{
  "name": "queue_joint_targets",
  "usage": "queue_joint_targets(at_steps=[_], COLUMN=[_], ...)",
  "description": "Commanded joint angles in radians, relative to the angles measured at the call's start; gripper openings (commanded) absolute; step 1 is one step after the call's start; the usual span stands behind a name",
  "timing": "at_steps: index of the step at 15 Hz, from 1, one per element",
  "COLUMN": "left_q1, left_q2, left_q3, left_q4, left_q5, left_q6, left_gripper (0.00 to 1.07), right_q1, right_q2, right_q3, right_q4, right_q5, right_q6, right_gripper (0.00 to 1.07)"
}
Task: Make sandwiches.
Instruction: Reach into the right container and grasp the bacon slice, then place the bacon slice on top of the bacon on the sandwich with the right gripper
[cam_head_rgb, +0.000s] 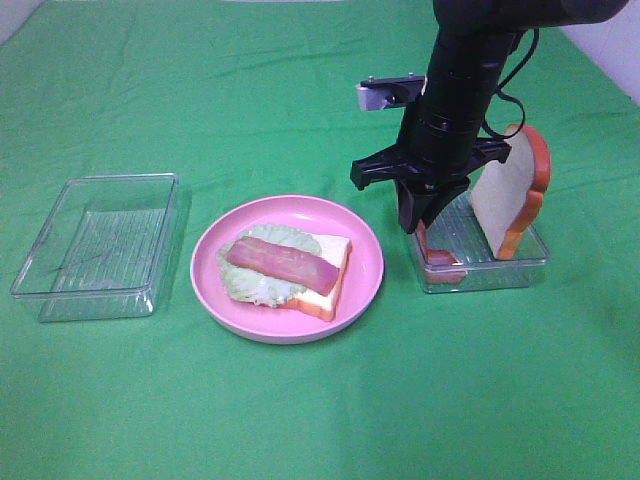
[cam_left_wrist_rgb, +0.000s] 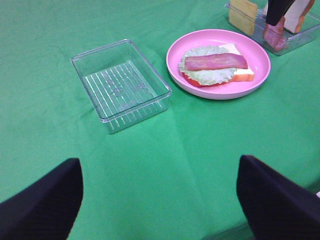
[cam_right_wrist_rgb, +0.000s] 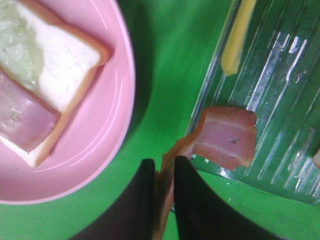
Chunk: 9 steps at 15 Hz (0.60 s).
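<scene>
Pinching bacon strip over tray rim: right end effector; left end effector spread.

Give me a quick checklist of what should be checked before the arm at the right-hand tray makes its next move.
1. Grip on the bacon strip: ok, the right gripper is pinched shut on one end of it.
2. Strip free of the clear tray: not ok, the rest of it lies in the tray.
3. Landing spot on the pink plate: ok, the open sandwich lies flat, topped with lettuce and one bacon piece.
4. Path from tray to plate: ok, only green cloth lies between them.
5. Left gripper out of the way: ok, open, short of the plate.
6. Leaning bread slice safe from the arm: cannot tell.
</scene>
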Motion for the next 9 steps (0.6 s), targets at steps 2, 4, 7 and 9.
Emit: queue_joint_targets(at_steps=[2, 4, 7, 9], left_q1=[-0.002, -0.002, -0.002, -0.002], left_q2=[-0.020, -0.020, -0.020, -0.020], left_q3=[0.001, 0.001, 0.001, 0.001], left_q4=[0.003, 0.003, 0.003, 0.003], left_q5=[-0.010, -0.010, -0.010, -0.010], left_q6=[0.002, 0.002, 0.002, 0.002], left_gripper=[0.81, 0.81, 0.81, 0.81], right_q1=[0.000, 0.000, 0.000, 0.000], right_q2=[-0.002, -0.034, -0.138, -0.210], right_q3=[-0.009, -0.009, -0.009, -0.009], right_q4=[-0.005, -0.007, -0.003, 0.002], right_q5=[0.024, 0.035, 0.084, 0.176], right_q6=[0.000, 0.000, 0.000, 0.000], right_gripper=[0.00, 0.00, 0.00, 0.00])
